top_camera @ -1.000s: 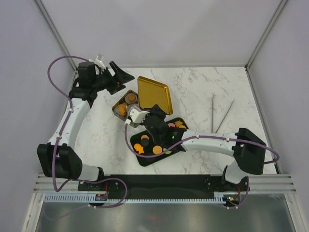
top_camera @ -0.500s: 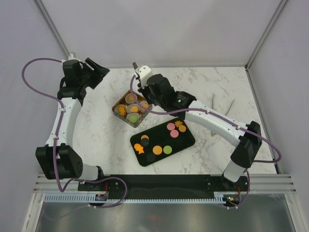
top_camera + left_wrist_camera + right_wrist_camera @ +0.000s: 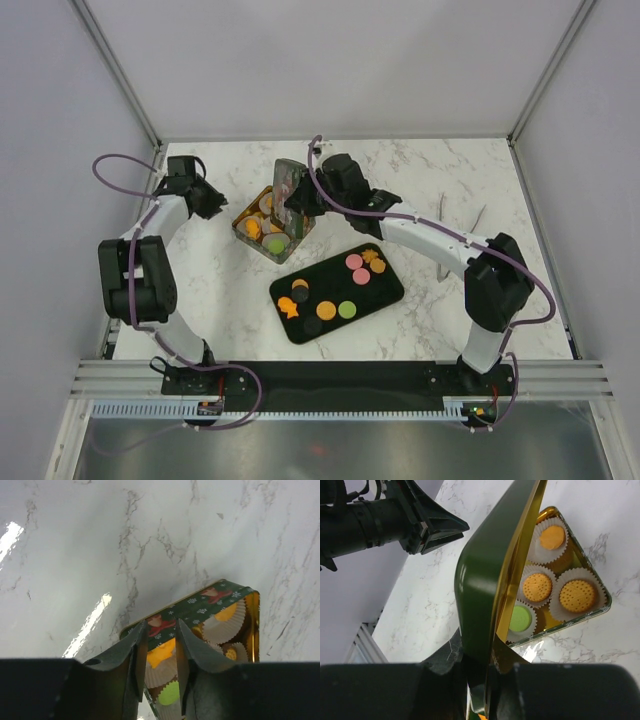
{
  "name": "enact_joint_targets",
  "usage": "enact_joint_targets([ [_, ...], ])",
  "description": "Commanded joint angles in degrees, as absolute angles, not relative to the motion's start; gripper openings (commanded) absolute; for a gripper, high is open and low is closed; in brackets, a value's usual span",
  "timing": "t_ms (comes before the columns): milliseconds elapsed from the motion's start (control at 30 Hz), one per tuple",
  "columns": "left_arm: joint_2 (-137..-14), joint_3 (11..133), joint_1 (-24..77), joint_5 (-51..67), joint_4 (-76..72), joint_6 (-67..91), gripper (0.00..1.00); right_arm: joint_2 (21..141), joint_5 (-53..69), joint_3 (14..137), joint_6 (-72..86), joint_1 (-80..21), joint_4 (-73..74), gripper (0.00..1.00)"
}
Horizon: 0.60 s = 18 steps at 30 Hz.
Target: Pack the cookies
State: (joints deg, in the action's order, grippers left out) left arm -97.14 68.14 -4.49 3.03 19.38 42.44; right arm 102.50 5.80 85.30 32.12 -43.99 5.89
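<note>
Top external: an open tin [image 3: 256, 246] sits left of centre on the marble table [image 3: 450, 170], with white paper cups [image 3: 268, 205] inside it. The right gripper [image 3: 292, 195] reaches in from the right and is clamped on the lid [image 3: 288, 178], which stands on edge over the tin's upper rim. Whether lid and rim touch cannot be told. The left gripper [image 3: 207, 197] is at the tin's upper left, near it but apart. A black tray [image 3: 390, 290] lies below and right of the tin. The cookies [image 3: 326, 310] lie loose on the tray in orange, pink, green and dark, and others sit in the cups in the tin. Two thin metal rods [image 3: 441, 225] lie at the right of the table, well apart from the tray.

Left wrist: the left gripper [image 3: 161, 625] has its fingers a narrow gap apart with nothing between them — slightly open, empty. Beyond the tips are the tin's green printed wall [image 3: 200, 602] and orange and green cookies [image 3: 162, 652] in pleated cups [image 3: 225, 627].

Right wrist: the right gripper [image 3: 482, 677] is closed on the lower edge of the lid [image 3: 480, 580] — dark green outside, gold inside, nearly upright. Right of the lid, the tin [image 3: 565, 625] shows four cups [image 3: 535, 550] holding three orange cookies [image 3: 577, 596] and one green. The left gripper [image 3: 445, 530] is in the upper left of the frame, clear of the lid.
</note>
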Motion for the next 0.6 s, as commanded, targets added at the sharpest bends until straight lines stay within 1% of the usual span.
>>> enact_joint_targets([
  [0,-100.9,68.4,-4.9,1.3,17.1,43.1,0.34,100.1,11.4,80.5,43.7,-41.8,-10.7,0.00],
  [33,-101.5,68.2,-5.0,1.3,16.5,44.4,0.31,100.1,12.4,79.4,45.3,-41.3,-12.6,0.00],
  [133,-104.1,68.0,-4.7,2.1,15.6,46.1,0.29,100.5,15.4,75.9,50.0,-39.6,-19.7,0.00],
  [267,-106.0,66.7,-4.9,3.7,14.9,47.9,0.24,101.8,18.6,72.2,55.9,-37.5,-28.0,0.00],
  [400,-103.7,61.8,-4.5,4.8,12.1,49.9,0.20,103.9,20.9,68.7,60.8,-36.0,-36.1,0.00],
  [567,-99.3,55.0,-2.6,4.8,9.8,51.8,0.16,105.1,20.9,66.1,63.4,-35.4,-39.9,0.00],
])
